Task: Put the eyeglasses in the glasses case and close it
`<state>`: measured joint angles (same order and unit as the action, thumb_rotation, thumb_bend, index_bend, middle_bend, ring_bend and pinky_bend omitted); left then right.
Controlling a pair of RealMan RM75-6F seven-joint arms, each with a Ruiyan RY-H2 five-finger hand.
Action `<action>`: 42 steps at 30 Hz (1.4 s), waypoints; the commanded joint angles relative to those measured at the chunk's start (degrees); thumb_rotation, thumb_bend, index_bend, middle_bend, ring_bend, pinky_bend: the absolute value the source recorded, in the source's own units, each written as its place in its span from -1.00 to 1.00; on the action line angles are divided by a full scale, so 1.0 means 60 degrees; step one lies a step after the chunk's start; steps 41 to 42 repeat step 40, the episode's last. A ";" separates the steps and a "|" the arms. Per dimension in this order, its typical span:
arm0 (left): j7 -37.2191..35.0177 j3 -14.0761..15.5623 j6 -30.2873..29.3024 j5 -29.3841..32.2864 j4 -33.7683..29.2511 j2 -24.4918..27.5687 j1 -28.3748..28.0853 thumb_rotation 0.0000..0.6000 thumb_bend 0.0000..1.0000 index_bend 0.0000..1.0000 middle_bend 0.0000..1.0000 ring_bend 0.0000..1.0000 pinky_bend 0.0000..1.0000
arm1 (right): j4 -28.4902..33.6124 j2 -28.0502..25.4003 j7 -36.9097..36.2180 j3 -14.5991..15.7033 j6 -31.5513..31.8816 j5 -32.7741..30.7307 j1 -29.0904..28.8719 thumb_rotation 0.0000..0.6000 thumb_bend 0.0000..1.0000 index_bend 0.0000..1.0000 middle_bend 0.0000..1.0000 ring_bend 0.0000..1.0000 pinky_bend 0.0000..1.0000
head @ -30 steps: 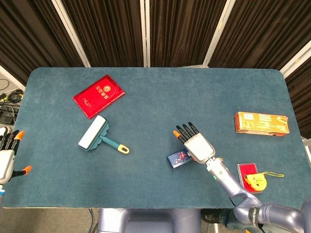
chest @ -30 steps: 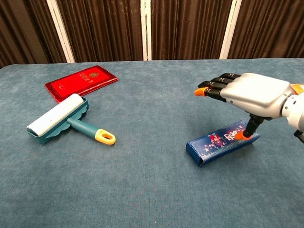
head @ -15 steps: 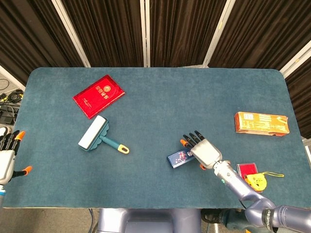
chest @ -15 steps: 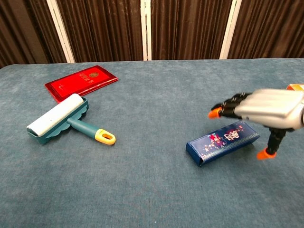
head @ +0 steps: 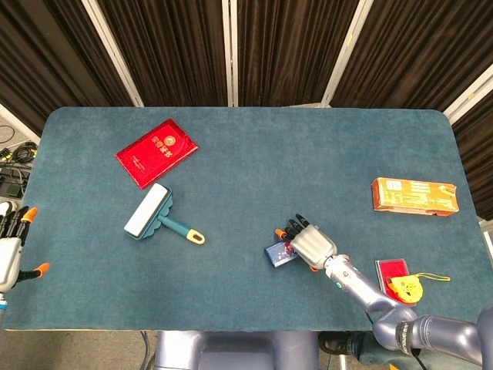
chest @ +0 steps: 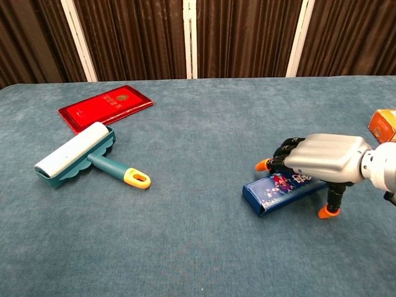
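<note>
Your right hand (chest: 325, 162) straddles the flat blue patterned box (chest: 278, 190) lower right, fingers arched, not clearly gripping | close evenly across its long edges | left hand (head: 9, 248) spread, empty.

robot lab: dark curtain (head: 231, 46) backdrop, blue felt table (head: 254, 154).

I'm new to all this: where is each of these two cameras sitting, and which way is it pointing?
Head view: high above the near table edge, looking steeply down on the whole table; shows the right hand with its arm, and the left hand at the left edge.
Chest view: lower, but well above the tabletop, looking forward across the tabletop to the curtains; shows only the right hand.
Shared: right hand over the blue box, lint roller, red booklet, orange box.
</note>
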<state>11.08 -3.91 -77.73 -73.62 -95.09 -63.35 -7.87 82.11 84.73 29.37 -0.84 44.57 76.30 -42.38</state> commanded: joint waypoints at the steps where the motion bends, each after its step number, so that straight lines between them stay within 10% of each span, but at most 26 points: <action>1: -0.0011 0.0002 0.0010 -0.0009 0.0008 0.0005 -0.0007 1.00 -1.00 -1.00 -1.00 -1.00 -1.00 | -0.0097 0.0071 -0.0149 0.0002 0.0139 0.0135 0.0007 1.00 -0.65 -0.35 -0.25 -0.49 -1.00; 7: 0.0004 0.0018 0.0004 -0.0031 -0.0009 0.0003 -0.0005 1.00 -1.00 -1.00 -1.00 -1.00 -1.00 | -0.0164 0.0067 -0.0395 0.0040 0.0280 0.0313 0.0025 1.00 -0.54 -0.13 -0.18 -0.41 -1.00; 14: 0.0022 0.0030 -0.0024 -0.0055 -0.0045 0.0003 0.0004 1.00 -1.00 -1.00 -1.00 -1.00 -1.00 | 0.0263 -0.0282 -0.0163 0.0156 0.0255 0.0158 0.0069 1.00 -0.96 -1.00 -0.98 -0.99 -1.00; 24: -0.0332 0.0085 -0.0531 -0.0586 -0.0216 0.0209 0.0193 1.00 -1.00 -1.00 -1.00 -1.00 -1.00 | 0.2263 -0.1979 -0.0243 0.0464 0.3146 0.1271 0.1443 1.00 -1.00 -1.00 -1.00 -1.00 -1.00; 33: -0.0483 0.0071 -0.1692 -0.1411 -0.0078 0.0159 0.0546 1.00 -1.00 -1.00 -1.00 -1.00 -1.00 | 0.1097 -0.2359 -0.2795 0.0633 0.6948 0.2700 0.3515 1.00 -1.00 -1.00 -1.00 -1.00 -1.00; 42: -0.0989 0.0148 -0.1825 -0.1712 -0.0022 0.0283 0.0646 1.00 -1.00 -1.00 -1.00 -1.00 -1.00 | 0.0106 -0.2181 -0.3430 0.0557 0.7583 0.2511 0.4245 1.00 -1.00 -1.00 -1.00 -1.00 -1.00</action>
